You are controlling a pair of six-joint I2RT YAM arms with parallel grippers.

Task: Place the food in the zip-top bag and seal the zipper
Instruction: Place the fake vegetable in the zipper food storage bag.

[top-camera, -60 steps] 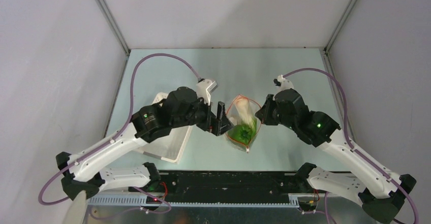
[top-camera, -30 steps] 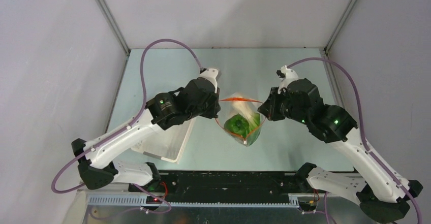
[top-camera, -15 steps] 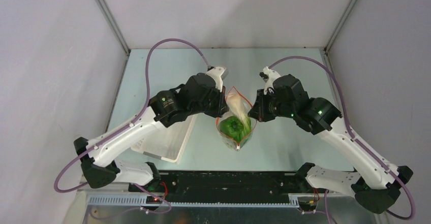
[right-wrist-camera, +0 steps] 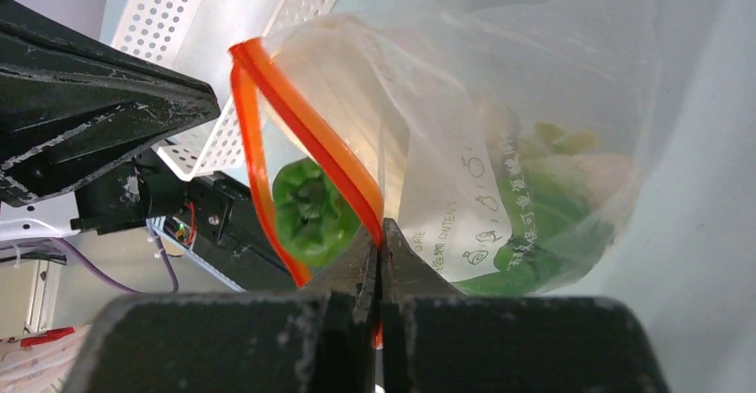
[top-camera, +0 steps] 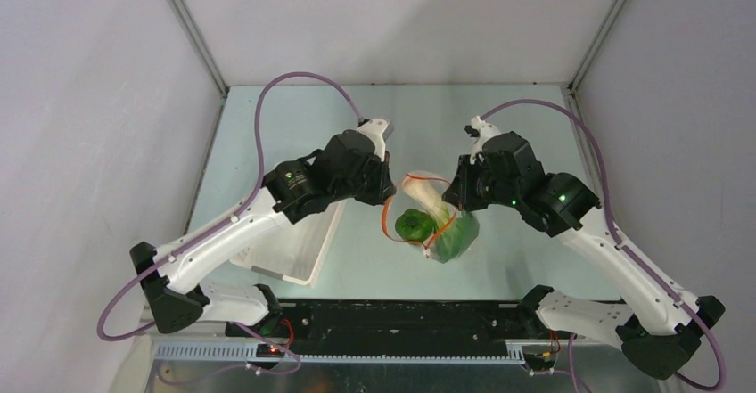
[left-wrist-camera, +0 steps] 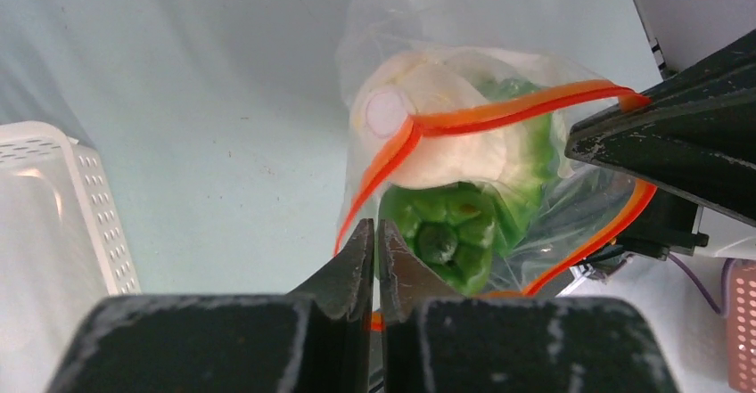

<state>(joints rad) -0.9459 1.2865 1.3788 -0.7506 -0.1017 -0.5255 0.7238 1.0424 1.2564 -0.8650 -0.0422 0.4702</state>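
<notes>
The clear zip-top bag [top-camera: 456, 237] hangs above the table between my two grippers, with its mouth spread into an open loop. Its red-orange zipper [top-camera: 406, 179] rings the opening. Inside lies the food: a green bell pepper [left-wrist-camera: 446, 241] and a white piece [left-wrist-camera: 446, 157]; the right wrist view shows the pepper [right-wrist-camera: 312, 210]. My left gripper [left-wrist-camera: 375, 225] pinches the near-left stretch of the zipper [left-wrist-camera: 499, 117], with only a hairline slit between its jaws. The right gripper [right-wrist-camera: 381, 225] is shut tight on the zipper [right-wrist-camera: 303, 126] on the opposite side.
A white perforated basket [top-camera: 294, 250] stands on the table to the left, under the left arm; it also shows at the edge of the left wrist view [left-wrist-camera: 53, 197]. The enclosure's grey walls surround the table on three sides.
The bag's mouth is still a wide loop, and its lower end has swung right. The left jaws have slackened slightly.
</notes>
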